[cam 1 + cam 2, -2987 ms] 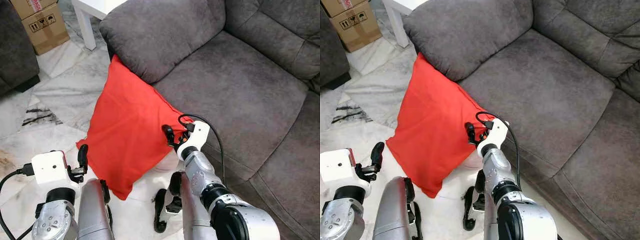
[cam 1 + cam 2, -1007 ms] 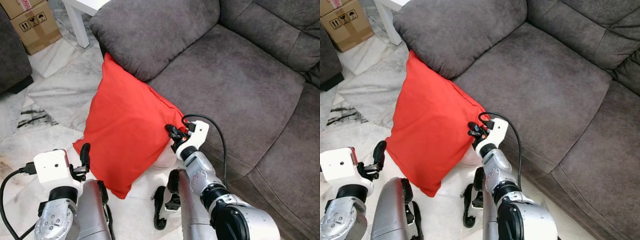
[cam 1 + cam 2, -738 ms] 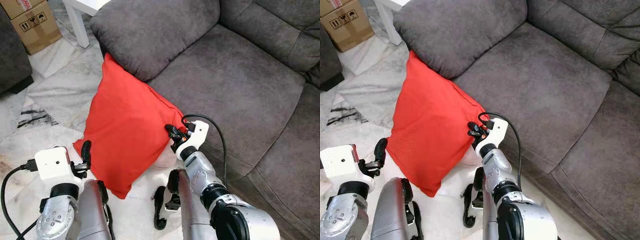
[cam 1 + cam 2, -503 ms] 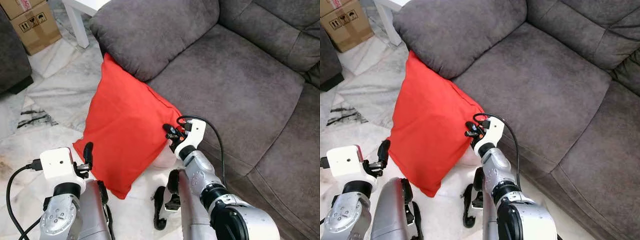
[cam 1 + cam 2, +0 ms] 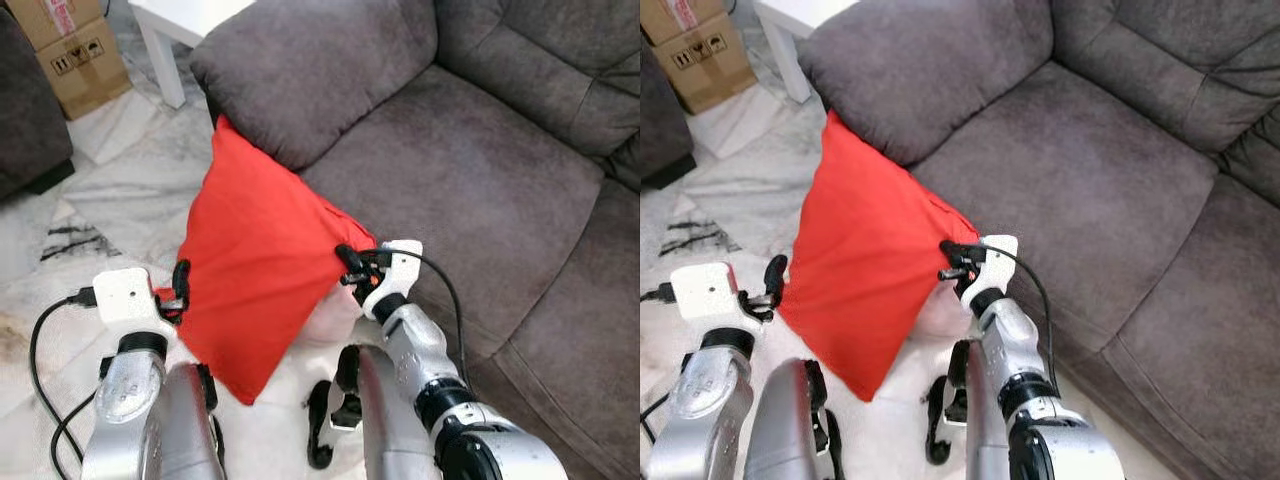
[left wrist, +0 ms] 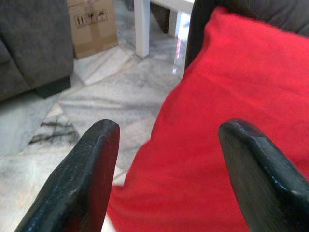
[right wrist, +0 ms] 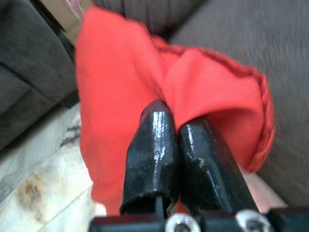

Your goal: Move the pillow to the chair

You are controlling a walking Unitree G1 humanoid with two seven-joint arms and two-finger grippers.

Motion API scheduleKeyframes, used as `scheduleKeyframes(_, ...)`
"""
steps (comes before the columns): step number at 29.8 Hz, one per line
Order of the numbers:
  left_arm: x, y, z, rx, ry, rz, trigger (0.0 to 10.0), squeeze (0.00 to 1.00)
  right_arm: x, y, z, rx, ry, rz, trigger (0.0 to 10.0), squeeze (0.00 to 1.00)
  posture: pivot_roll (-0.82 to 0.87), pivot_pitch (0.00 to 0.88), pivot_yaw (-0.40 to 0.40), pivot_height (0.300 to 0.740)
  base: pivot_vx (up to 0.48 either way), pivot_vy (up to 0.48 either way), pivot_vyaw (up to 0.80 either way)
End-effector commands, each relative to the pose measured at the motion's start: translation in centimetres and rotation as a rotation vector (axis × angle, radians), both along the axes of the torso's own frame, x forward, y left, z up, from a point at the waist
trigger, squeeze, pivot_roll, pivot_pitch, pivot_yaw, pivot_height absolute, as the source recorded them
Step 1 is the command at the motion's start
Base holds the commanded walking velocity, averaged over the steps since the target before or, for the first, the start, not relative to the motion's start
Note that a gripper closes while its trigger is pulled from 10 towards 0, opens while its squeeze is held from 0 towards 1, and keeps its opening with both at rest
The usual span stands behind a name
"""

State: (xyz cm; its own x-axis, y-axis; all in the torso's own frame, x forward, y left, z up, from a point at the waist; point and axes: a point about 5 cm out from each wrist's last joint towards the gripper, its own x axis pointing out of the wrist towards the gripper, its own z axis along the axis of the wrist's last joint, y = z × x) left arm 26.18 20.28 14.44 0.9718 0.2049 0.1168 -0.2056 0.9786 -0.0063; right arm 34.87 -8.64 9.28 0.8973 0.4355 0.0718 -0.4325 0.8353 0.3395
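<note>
Left eye view: red pillow, held off the marble floor, its top corner against the arm of the grey sofa. Right gripper pinches the pillow's right-hand corner just in front of the sofa seat edge. Left gripper sits at the pillow's left corner, fingers touching the fabric edge. Cardboard box and a white table stand at the far left, beside a dark grey chair.

Right eye view: same scene shifted; the sofa's second seat cushion shows more fully, and the left gripper reads as just beside the pillow's left edge.

Left wrist view: the left gripper's two black fingers stand wide apart with nothing between them; the pillow lies ahead, overlapping the far finger. Marble floor, box, table leg and chair base show beyond.

Right wrist view: the right gripper's fingers are pressed together, clamped on a fold of the pillow's corner; red fabric bunches around them, sofa grey behind. Picture blurred.
</note>
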Motion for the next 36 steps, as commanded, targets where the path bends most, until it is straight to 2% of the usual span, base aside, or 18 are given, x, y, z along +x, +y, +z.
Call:
scheduleKeyframes(1,0.0,-0.1,-0.7,0.012,0.015,-0.017,10.0,0.0,0.2,-1.2,1.3,-0.004,-0.1,-0.045,10.0,0.0,0.17,0.138,-0.137,0.575,0.0,0.0,0.0)
scheduleKeyframes(5,0.0,-0.1,-0.6,0.046,0.004,-0.045,10.0,0.0,-0.3,-1.9,1.6,-0.032,-0.151,-0.056,10.0,0.0,0.16,0.113,-0.121,0.575,0.0,0.0,0.0)
scheduleKeyframes(12,1.0,-0.1,-0.6,0.057,-0.009,-0.084,10.0,0.0,-1.3,-1.5,2.1,-0.059,-0.216,-0.042,10.0,0.0,0.14,0.072,-0.086,0.575,0.0,0.0,0.0)
scheduleKeyframes(16,1.8,-0.4,-0.1,0.055,-0.032,-0.096,10.0,0.0,-1.7,-2.0,2.4,-0.063,-0.235,-0.07,10.0,0.0,0.12,0.064,-0.077,0.575,0.0,0.0,0.0)
scheduleKeyframes(23,2.3,-1.4,0.0,0.056,-0.059,-0.147,10.0,0.0,-2.7,-3.4,2.7,-0.079,-0.234,-0.124,10.0,0.0,0.09,0.059,-0.066,0.575,0.0,0.0,0.0)
scheduleKeyframes(36,2.3,-1.8,-0.2,0.068,-0.064,-0.167,10.0,0.0,-3.3,-3.1,3.1,-0.085,-0.212,-0.131,10.0,0.0,0.1,0.056,-0.073,0.575,0.0,0.0,0.0)
